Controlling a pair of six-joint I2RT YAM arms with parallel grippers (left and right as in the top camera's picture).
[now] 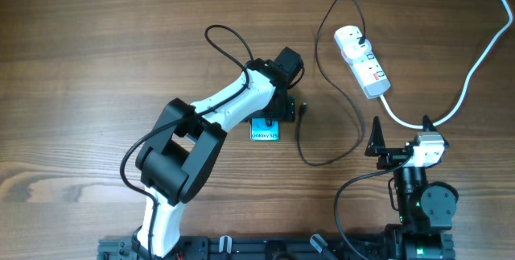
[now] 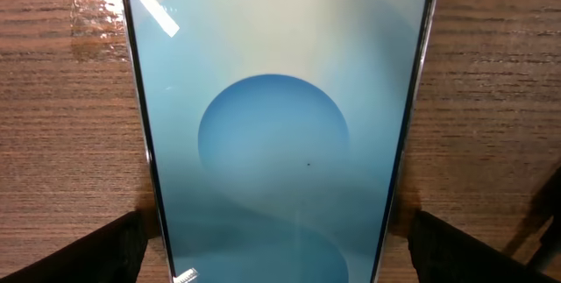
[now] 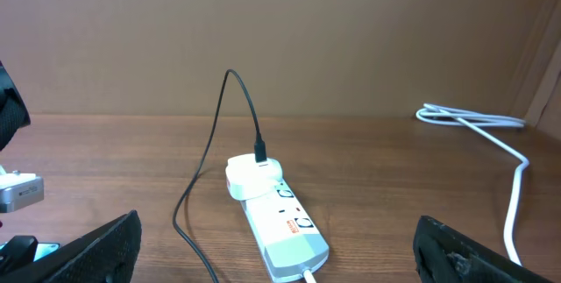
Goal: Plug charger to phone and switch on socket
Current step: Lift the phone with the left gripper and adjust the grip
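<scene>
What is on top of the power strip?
A white adapter sits on one end of the power strip, black cable plugged into its top. The outlet under the adapter is covered.

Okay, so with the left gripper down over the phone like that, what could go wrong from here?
The open left gripper straddles the turquoise-screened smartphone; closing off-centre could skew it away from the small black plug tip of the thin black charger cable lying loose beside it. That cable also loops between the left gripper and the white power strip, so reaching for the switches might snag it.
</scene>
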